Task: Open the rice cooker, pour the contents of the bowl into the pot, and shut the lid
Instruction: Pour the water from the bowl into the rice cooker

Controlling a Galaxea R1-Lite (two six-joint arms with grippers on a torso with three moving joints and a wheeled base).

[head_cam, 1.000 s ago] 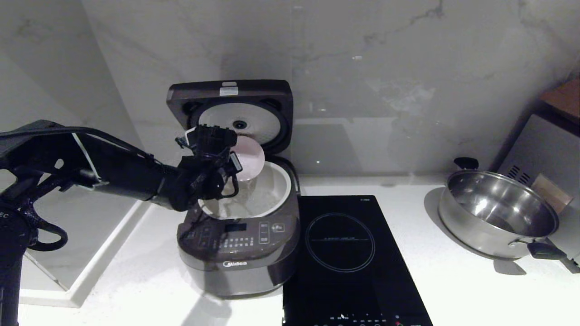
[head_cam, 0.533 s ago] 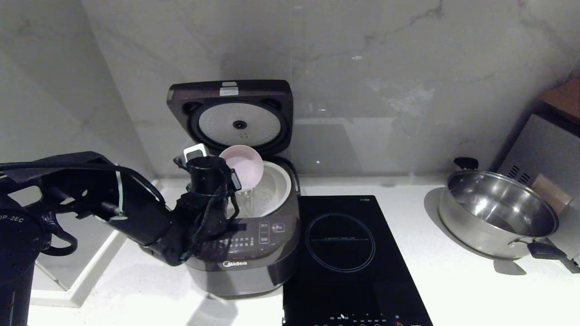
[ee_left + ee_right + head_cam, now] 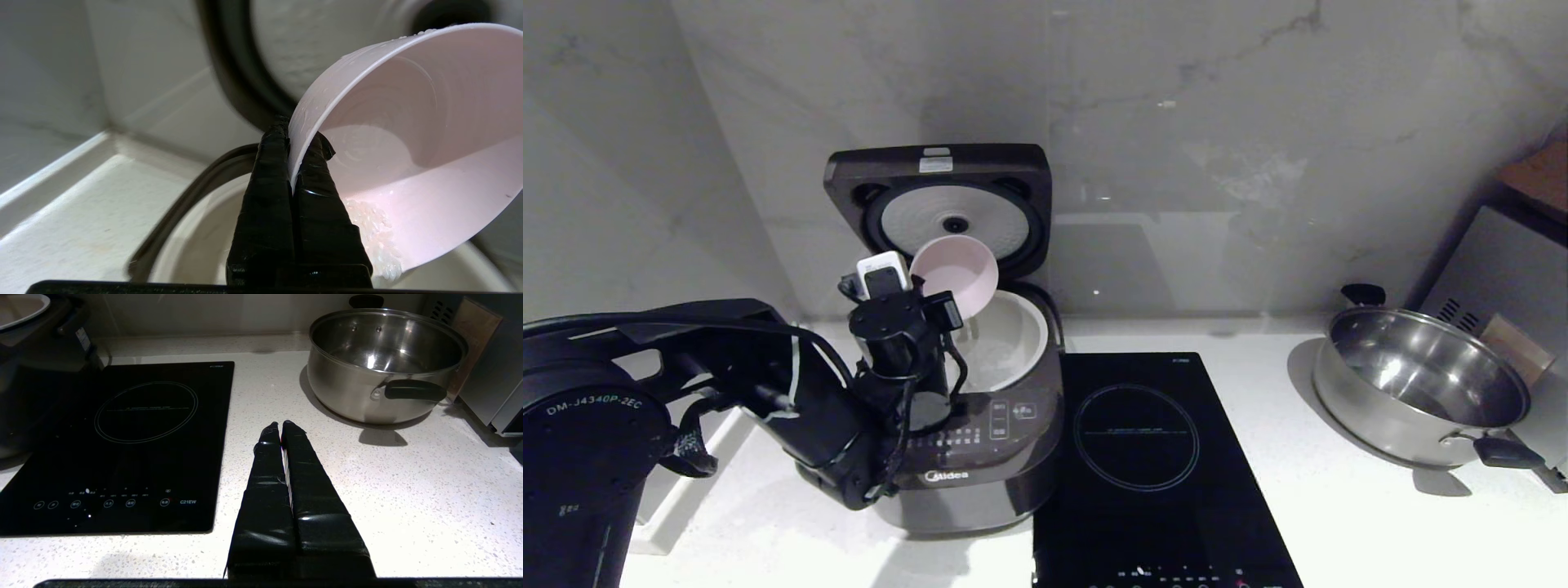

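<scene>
While the bowl is tilted above the pot, a few whitish grains cling to its lower inside wall. The left gripper pinches the bowl's rim between closed fingers. The rice cooker stands on the counter with its lid raised. The right gripper, fingers together and empty, hangs over the counter between the hob and the steel pan.

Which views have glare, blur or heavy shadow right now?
Head view: glare inside the steel pan, dim wall. Left wrist view: sharp on the bowl pinched by the left gripper, lid behind smeared. Right wrist view: crisp, pan shadow on the counter, hob dark.
</scene>
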